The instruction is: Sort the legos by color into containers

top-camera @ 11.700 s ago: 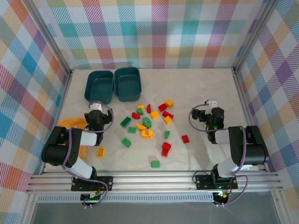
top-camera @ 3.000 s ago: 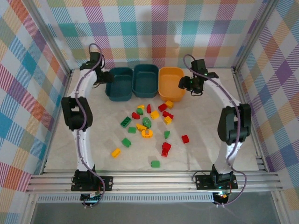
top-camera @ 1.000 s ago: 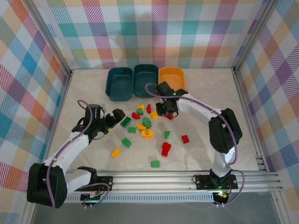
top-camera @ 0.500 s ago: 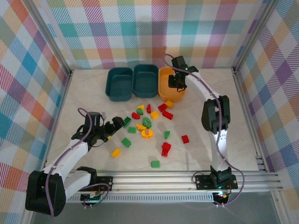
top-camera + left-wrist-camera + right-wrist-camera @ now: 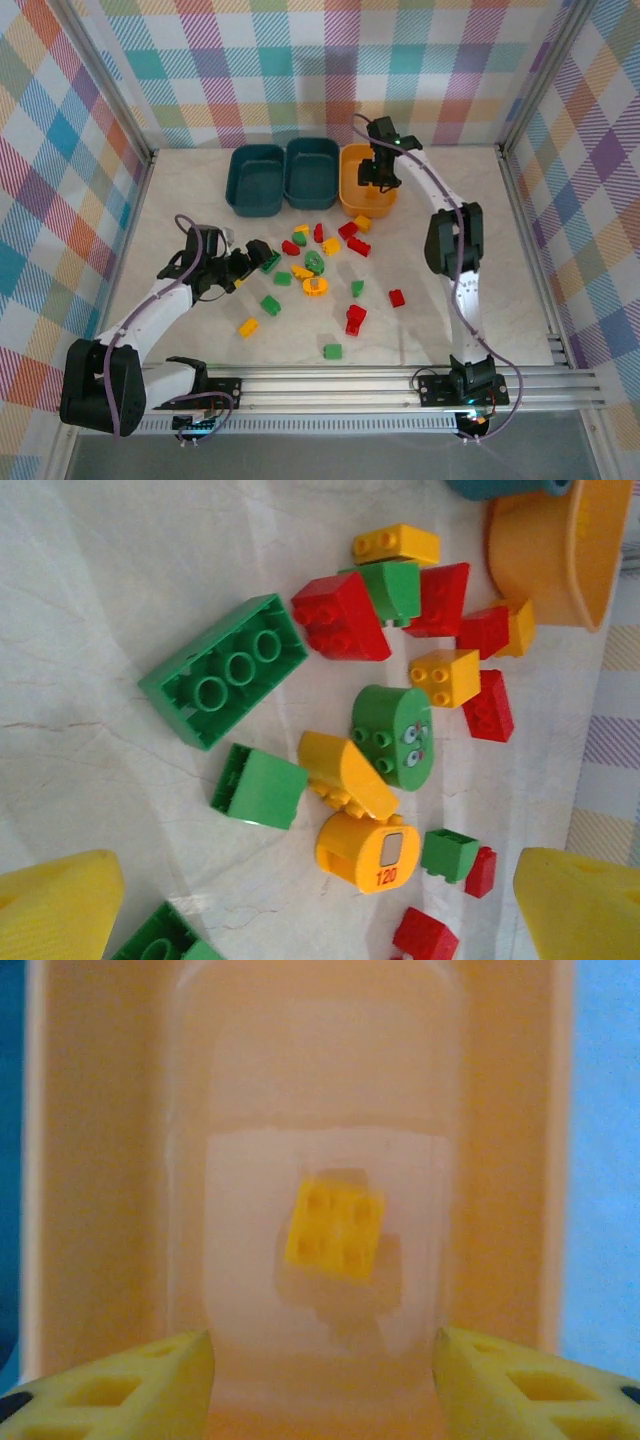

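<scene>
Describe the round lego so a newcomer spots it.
From the orange-yellow tub at the far edge, come toward the arms into the brick pile. On its near side, by a green piece with eyes, lies the round lego. It alone is labelled 120.

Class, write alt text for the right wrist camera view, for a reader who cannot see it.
A square yellow brick with four studs is seen from above inside the orange-yellow tub. The right gripper hangs over it, jaws apart and empty, its yellow fingertips at the lower corners.
</scene>
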`<control>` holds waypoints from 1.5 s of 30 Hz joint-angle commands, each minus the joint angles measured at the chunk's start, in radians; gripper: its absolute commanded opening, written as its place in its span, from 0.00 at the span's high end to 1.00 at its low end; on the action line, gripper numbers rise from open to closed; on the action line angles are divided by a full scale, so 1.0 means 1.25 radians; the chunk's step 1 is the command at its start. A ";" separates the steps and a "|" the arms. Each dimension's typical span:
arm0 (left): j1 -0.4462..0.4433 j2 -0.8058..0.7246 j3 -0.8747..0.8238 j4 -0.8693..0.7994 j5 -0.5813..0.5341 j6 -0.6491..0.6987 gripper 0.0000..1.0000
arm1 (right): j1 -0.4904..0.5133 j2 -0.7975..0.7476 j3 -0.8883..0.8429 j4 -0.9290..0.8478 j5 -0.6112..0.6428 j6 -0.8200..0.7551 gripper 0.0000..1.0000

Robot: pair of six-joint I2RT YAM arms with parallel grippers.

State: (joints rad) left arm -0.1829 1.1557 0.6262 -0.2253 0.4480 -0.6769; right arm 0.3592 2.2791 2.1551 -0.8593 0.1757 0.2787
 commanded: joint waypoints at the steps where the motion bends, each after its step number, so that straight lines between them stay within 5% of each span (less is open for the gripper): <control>1: -0.005 0.003 0.026 0.046 0.038 -0.017 0.00 | 0.044 -0.199 -0.192 0.105 0.023 -0.022 0.43; 9: -0.033 0.016 0.029 0.078 0.078 -0.030 0.00 | 0.112 -0.350 -0.597 0.196 -0.088 -0.076 0.35; 21: -0.087 -0.005 0.062 0.019 0.051 -0.019 0.00 | 0.142 -0.235 -0.628 0.264 -0.064 -0.116 0.35; 29: -0.088 -0.007 0.067 0.009 0.042 -0.023 0.00 | 0.173 -0.217 -0.619 0.263 -0.042 -0.145 0.52; 36: -0.088 0.010 0.089 -0.014 0.031 -0.005 0.00 | 0.187 -0.318 -0.673 0.259 -0.023 -0.176 0.82; 41: -0.088 0.010 0.104 -0.034 0.000 -0.003 0.00 | 0.209 -0.421 -0.681 0.259 -0.031 -0.151 0.83; 45: -0.087 0.004 0.109 -0.130 -0.142 -0.032 0.00 | 0.208 -0.428 -0.610 0.292 -0.045 -0.117 0.83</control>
State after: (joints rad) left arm -0.2859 1.1694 0.7380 -0.2771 0.4080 -0.7010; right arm 0.6132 1.7535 1.3239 -0.5346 0.1371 0.0952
